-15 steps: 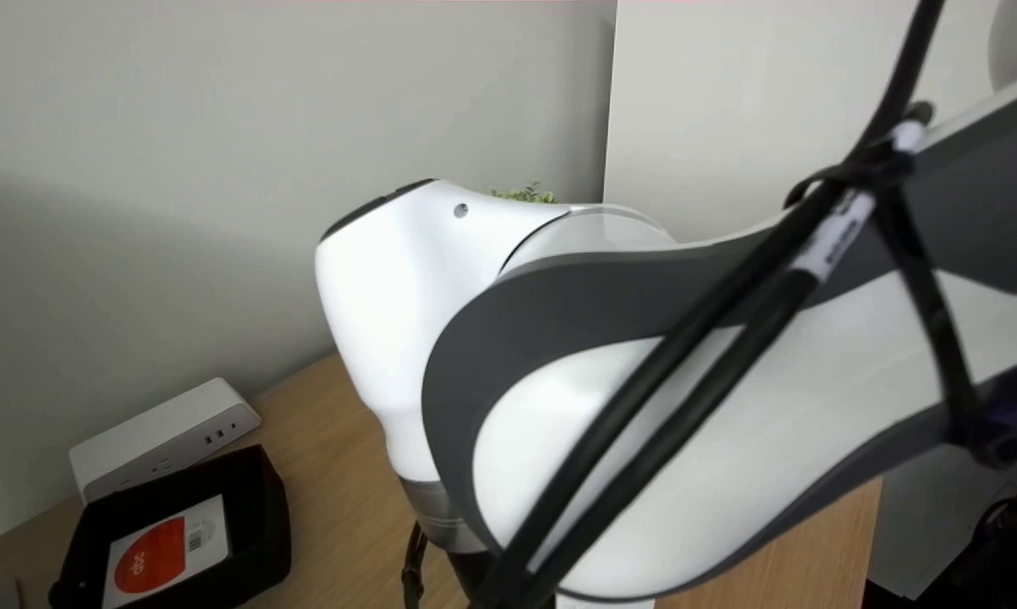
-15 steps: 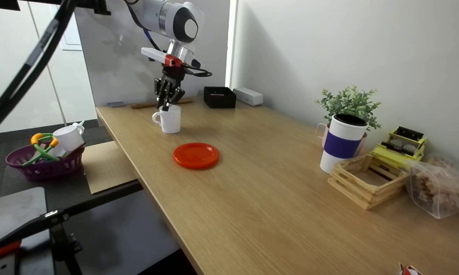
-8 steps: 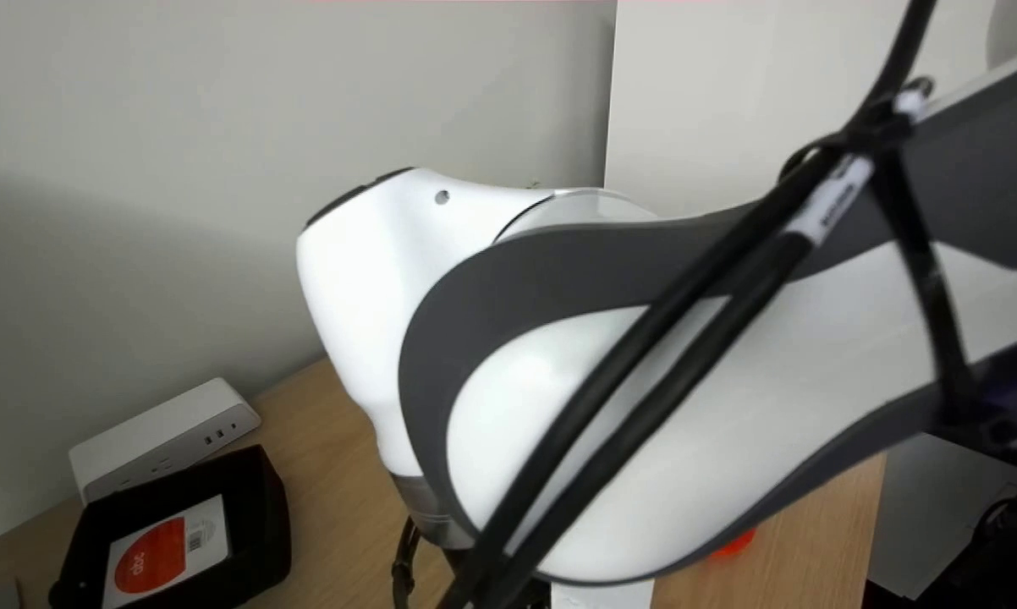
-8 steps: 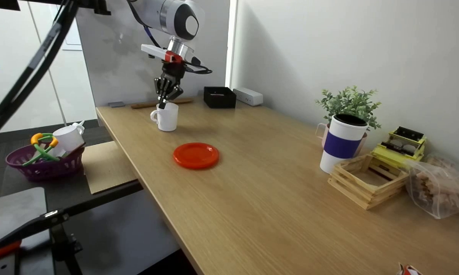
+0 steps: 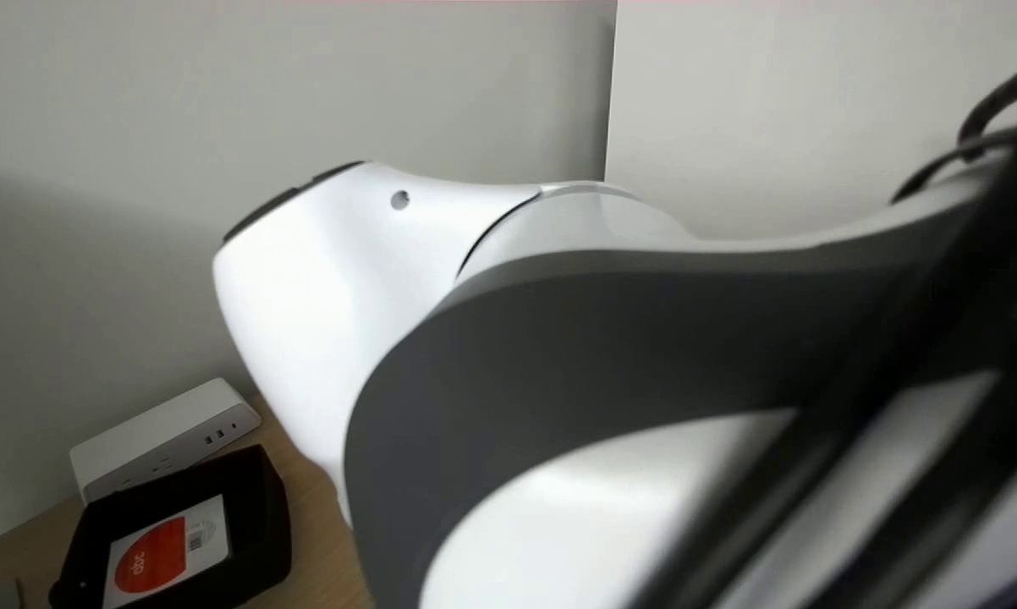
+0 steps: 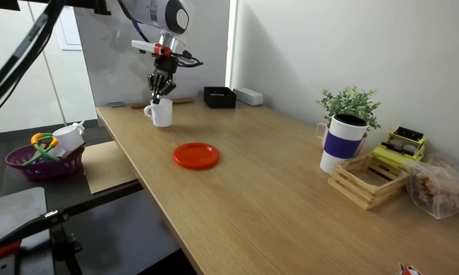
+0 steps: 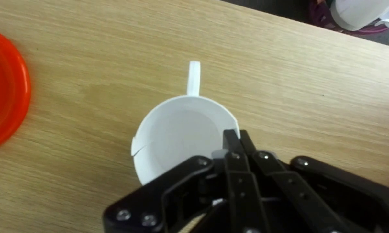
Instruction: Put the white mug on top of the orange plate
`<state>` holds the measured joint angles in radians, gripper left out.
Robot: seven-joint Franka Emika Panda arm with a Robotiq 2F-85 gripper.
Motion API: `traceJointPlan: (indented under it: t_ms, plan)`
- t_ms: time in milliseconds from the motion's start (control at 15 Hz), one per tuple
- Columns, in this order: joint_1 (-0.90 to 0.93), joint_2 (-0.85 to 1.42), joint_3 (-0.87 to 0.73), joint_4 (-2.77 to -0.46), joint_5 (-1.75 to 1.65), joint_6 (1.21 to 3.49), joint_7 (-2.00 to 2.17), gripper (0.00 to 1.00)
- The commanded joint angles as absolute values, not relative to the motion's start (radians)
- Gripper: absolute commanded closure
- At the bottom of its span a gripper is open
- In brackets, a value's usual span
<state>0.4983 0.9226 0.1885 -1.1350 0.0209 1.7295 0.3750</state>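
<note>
The white mug (image 6: 162, 114) is upright at the far end of the table in an exterior view, its handle toward the table's long edge. My gripper (image 6: 156, 101) is above it, fingertips at the rim. In the wrist view the gripper (image 7: 237, 132) is shut on the wall of the mug (image 7: 184, 129), one finger inside and one outside. I cannot tell whether the mug's base touches the table. The orange plate (image 6: 196, 155) lies flat, nearer the camera than the mug, and shows at the left edge of the wrist view (image 7: 3, 90). Gripper, mug and plate are hidden behind the arm in an exterior view.
A black tray (image 6: 219, 97) and a white power strip (image 6: 248, 96) stand by the wall. A banded cup (image 6: 342, 145), plant, wooden crate (image 6: 367, 181) and bag are on the wall side. A purple basket (image 6: 46, 164) is beyond the table's edge.
The gripper and mug have moved together toward the far end of the table, up and left in an exterior view. The arm's elbow has swung closer to a camera. The plate has not moved.
</note>
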Motion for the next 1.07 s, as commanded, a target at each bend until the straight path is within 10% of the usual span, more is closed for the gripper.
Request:
traceJointPlan:
  t_ms: [0, 1000]
  plan:
    - [0.514, 0.898, 0.172, -1.135, 0.000, 1.686, 0.430, 1.00]
    - [0.384, 0.790, 0.164, -1.272, 0.041, 1.749, 0.452, 1.00]
